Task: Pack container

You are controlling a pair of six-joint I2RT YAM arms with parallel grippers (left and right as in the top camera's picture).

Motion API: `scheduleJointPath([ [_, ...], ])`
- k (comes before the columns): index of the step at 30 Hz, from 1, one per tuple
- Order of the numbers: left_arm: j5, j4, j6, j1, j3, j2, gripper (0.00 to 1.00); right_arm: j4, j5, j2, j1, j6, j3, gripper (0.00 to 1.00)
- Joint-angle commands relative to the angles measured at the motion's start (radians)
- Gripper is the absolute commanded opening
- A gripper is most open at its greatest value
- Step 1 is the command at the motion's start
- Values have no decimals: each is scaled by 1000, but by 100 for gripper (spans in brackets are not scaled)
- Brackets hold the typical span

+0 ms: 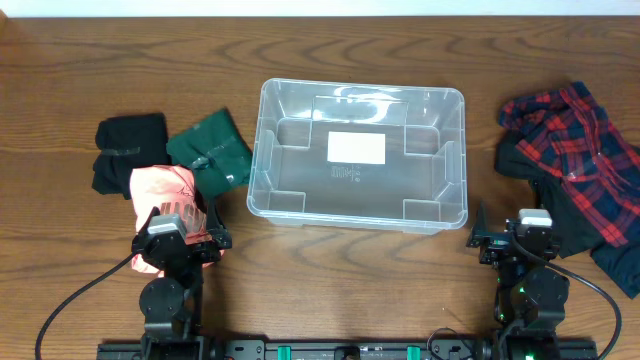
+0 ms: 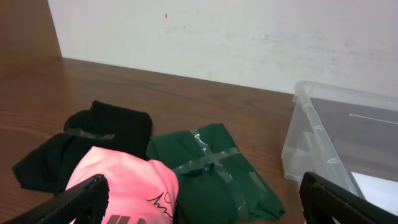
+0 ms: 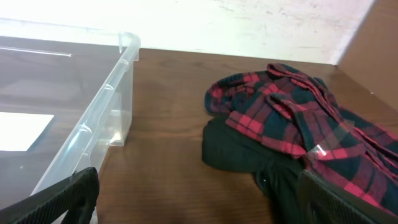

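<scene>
The clear plastic container (image 1: 360, 155) stands mid-table with a white label (image 1: 356, 148) on its base; nothing shows inside it. It also shows in the left wrist view (image 2: 323, 140) and the right wrist view (image 3: 93, 118). My left gripper (image 1: 180, 232) is open over a folded pink garment (image 1: 165, 190), which also shows in the left wrist view (image 2: 124, 186). Next to the pink garment lie a taped green bundle (image 1: 210, 155) and a black bundle (image 1: 128, 150). My right gripper (image 1: 512, 238) is open and empty, just left of a red plaid shirt (image 1: 580, 140) lying on a black garment (image 3: 249, 155).
Bare wood table lies between the container's front wall and both arms. A white wall (image 2: 217, 37) rises behind the table's far edge. Cables (image 1: 70, 300) run from both grippers toward the front edge.
</scene>
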Motion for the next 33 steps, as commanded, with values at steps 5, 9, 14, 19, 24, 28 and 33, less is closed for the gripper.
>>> scheduleJointPath([
  [5,21,-27,-15,0,-18,-6,98,3,-52,1,6,84,19,99],
  [9,51,-118,-14,0,70,17,98,-69,-25,23,6,84,114,99],
  [14,51,-195,-14,0,255,152,98,-190,24,145,6,83,315,99],
  [19,51,-267,-14,0,458,372,98,-280,50,354,5,84,525,99],
  [24,52,-430,-14,0,650,594,98,-514,57,644,-20,24,799,99],
  [28,73,-540,-14,0,747,705,98,-798,56,900,-96,-76,1062,99],
  [33,77,-558,-14,0,761,753,98,-1065,66,1168,-142,-78,1411,99],
])
